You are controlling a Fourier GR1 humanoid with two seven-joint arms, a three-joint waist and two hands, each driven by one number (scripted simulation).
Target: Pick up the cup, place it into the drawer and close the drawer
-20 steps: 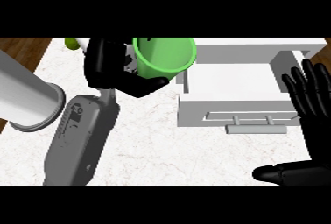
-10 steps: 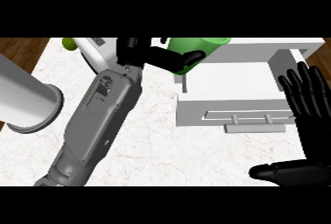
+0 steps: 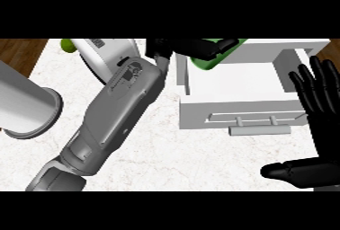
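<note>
- Cup [image 3: 207,63], green, was at the far side of the counter, clamped in the left hand over the open drawer's back-left corner. Couldn't tell whether it touched the drawer wall.
- Far left: grey cylinder [image 3: 23,105] stood on the marble counter [image 3: 166,161], well apart from the drawer.
- Small green object [image 3: 66,44] sat near the counter's far-left corner, clear of the arm. Couldn't tell what it was.
- Left forearm [image 3: 109,121] ran diagonally from lower left up toward top centre.
- Left hand [image 3: 192,46] had its fingers curled round the cup, hiding much of it.
- Drawer [image 3: 246,83], white, was pulled open, with its handle [image 3: 259,130] on the front panel facing the near edge.
- Right hand [image 3: 315,170] showed at the right edge, just beside the drawer. Fingers were straight and apart, pointing up, thumb out to the left, holding nothing.
</note>
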